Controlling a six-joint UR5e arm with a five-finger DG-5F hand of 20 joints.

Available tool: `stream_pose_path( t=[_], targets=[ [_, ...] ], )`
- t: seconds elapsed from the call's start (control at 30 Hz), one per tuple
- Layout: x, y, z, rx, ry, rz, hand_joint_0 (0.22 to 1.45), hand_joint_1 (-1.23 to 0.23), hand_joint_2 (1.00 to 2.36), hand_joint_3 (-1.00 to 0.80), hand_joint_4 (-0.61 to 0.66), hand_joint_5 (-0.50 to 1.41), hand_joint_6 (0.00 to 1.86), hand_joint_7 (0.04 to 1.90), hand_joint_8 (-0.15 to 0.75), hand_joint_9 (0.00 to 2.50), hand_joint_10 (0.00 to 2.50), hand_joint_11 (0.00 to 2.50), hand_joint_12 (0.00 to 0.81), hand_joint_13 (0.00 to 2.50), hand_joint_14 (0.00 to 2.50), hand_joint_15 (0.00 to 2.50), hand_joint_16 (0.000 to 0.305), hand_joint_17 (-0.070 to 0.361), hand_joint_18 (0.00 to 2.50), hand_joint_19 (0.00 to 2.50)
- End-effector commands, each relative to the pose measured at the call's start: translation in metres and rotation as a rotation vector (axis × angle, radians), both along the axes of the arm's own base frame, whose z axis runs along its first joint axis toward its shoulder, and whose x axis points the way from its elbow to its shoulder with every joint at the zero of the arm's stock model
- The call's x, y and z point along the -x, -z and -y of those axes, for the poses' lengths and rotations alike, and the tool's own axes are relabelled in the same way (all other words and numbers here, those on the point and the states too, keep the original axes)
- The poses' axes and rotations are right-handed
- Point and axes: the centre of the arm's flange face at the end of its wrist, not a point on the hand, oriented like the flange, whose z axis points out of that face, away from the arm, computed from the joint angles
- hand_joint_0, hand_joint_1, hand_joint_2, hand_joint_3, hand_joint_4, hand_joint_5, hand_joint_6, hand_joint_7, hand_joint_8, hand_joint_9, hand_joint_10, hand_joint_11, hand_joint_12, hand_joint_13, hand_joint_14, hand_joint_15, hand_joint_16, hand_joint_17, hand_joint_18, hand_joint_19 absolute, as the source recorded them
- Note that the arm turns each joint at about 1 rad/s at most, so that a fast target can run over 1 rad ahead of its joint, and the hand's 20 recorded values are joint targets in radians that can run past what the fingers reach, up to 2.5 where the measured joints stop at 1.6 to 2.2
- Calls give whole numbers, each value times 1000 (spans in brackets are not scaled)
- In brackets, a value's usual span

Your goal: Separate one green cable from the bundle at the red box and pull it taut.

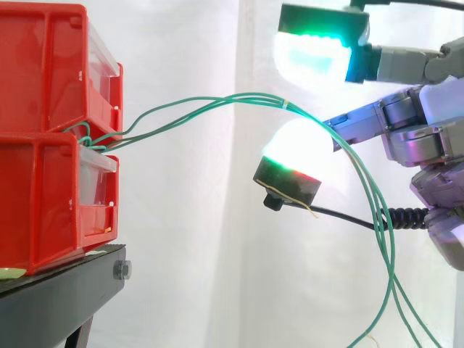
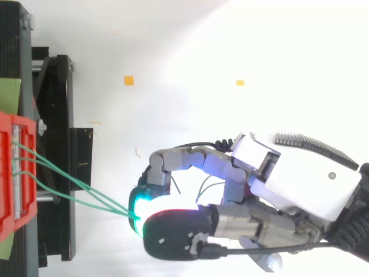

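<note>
A bundle of thin green cables (image 1: pixel 210 102) comes out between the two stacked red bins (image 1: pixel 43 80) at the left. It arcs up to the right, then hangs down past my hand (image 1: pixel 428 141). The cables run through the wide gap between an upper glowing pad (image 1: pixel 315 51) and a lower glowing pad (image 1: pixel 293 148); neither pad touches them. One straighter finger (image 1: pixel 362 122) points left and meets the cables at its tip. From above, the cables (image 2: pixel 86 193) run slack from the red box (image 2: pixel 11 173) to the pads of my hand (image 2: pixel 288 179).
The bins sit on a black stand (image 1: pixel 65 290) at the left, with a white curtain behind. Two small orange marks (image 2: pixel 128 80) lie on the white floor. The cables' loose ends drop out of the side view at the bottom right.
</note>
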Motion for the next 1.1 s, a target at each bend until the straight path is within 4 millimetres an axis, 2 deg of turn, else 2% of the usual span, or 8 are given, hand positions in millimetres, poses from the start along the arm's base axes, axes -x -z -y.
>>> stream_pose_path(
  t=[0.0,0.03,0.13,0.53,0.83,1.07],
  targets=[
    [0,0,0,0,1,1,632,-477,1000,-500,43,149,501,1387,16,2500,2500,329,439,2410,31,953,50,114,1734,263],
    [0,0,0,1,1,-1,659,-549,1009,-391,41,149,501,1388,13,2500,2500,350,442,2408,31,970,50,113,1736,271],
    [0,0,-1,1,-1,-1,676,-618,1014,-276,45,149,502,1377,13,2500,2500,368,453,2424,32,974,52,118,1771,245],
    [0,0,0,2,2,-2,663,-734,1009,-87,28,154,503,1366,10,2500,2500,486,471,2471,32,950,60,134,1865,111],
    [1,-1,-1,1,1,-1,666,-873,1009,-54,21,154,503,1375,12,2500,2500,421,478,2467,32,974,58,131,1836,103],
    [0,0,-1,1,1,-1,667,-922,1012,-38,27,152,503,1397,13,2500,2500,414,483,2460,32,988,57,128,1801,94]
  ],
)
